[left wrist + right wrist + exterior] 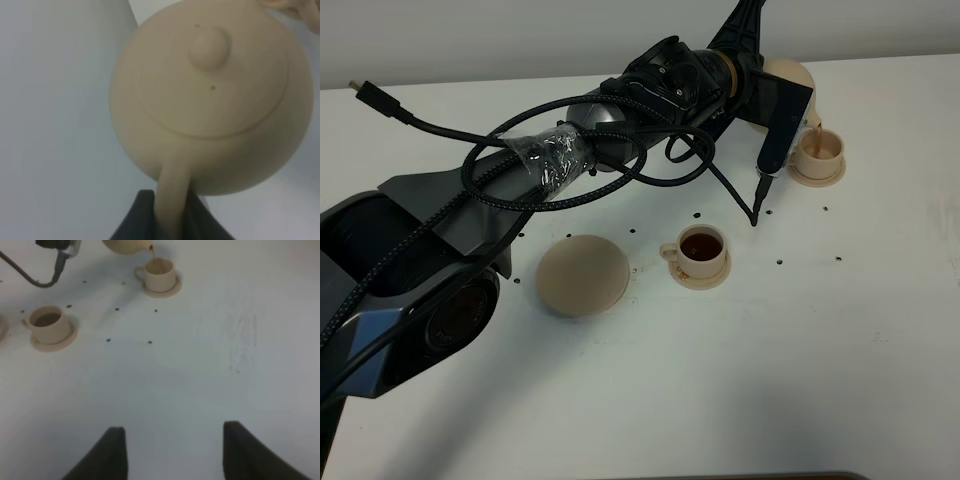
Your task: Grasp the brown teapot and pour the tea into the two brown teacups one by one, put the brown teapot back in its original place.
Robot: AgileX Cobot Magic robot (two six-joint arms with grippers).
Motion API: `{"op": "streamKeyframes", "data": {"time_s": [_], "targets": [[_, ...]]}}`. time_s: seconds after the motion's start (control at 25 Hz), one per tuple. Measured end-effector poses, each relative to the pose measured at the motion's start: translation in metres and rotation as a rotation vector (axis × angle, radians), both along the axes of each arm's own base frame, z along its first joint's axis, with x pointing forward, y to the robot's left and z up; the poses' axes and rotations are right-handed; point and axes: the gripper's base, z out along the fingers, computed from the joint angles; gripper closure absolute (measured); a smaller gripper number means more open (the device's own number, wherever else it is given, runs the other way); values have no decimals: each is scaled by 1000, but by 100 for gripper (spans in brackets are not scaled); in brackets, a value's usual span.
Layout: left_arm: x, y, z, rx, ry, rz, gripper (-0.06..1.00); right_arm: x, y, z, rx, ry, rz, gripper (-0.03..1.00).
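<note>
- Over the bare white table (740,400), well apart from both cups, the right gripper (172,452) hangs empty, fingers partly open.
- Further in, the wide saucer (583,275) lies bare; beside it the near teacup (701,248) holds dark tea.
- At the back, the left gripper (170,225) pinches the handle of the tilted brown teapot (788,78), and tea streams into the far teacup (818,148).
</note>
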Motion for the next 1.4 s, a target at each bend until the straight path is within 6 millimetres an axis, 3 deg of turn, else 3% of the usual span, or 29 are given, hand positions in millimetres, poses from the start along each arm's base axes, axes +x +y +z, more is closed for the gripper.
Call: {"op": "streamKeyframes", "data": {"time_s": [1.4], "targets": [[0, -3, 4, 33, -74, -47, 82, 0, 0, 0, 0, 0, 0, 55]]}}
